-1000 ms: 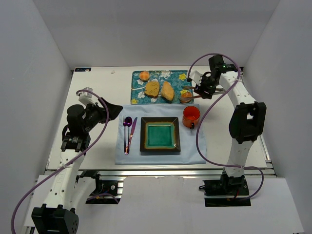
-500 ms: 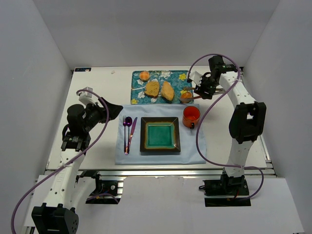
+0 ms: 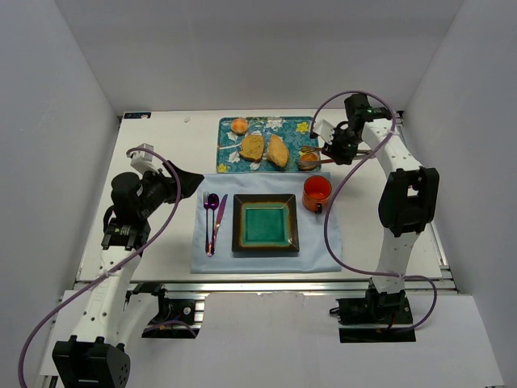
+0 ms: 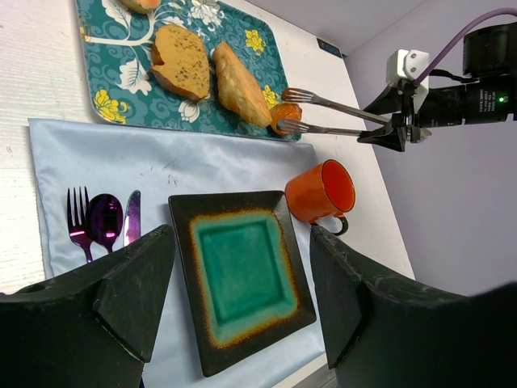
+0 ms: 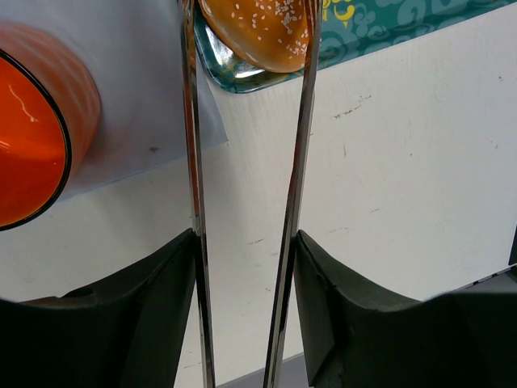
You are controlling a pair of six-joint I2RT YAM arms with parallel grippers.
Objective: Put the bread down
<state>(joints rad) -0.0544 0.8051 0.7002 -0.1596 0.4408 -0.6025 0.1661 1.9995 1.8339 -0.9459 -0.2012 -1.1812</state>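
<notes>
While the jaws of the right gripper are being held partly closed, clenched on the two steel arms of a pair of tongs, the bread is being flanked by the tong tips, which appear to be touching its seeded crust on both sides. The bread is sitting at the corner of the teal floral tray nearest the orange mug, near the longer roll and the brown slice; whether it is being lifted off the tray cannot be told. The pick-up step is judged to be in hand, with the placing not yet begun. A firmer squeeze is being called for next. Farther out, the left gripper is being held wide apart and empty, hovering over the table's left side.
</notes>
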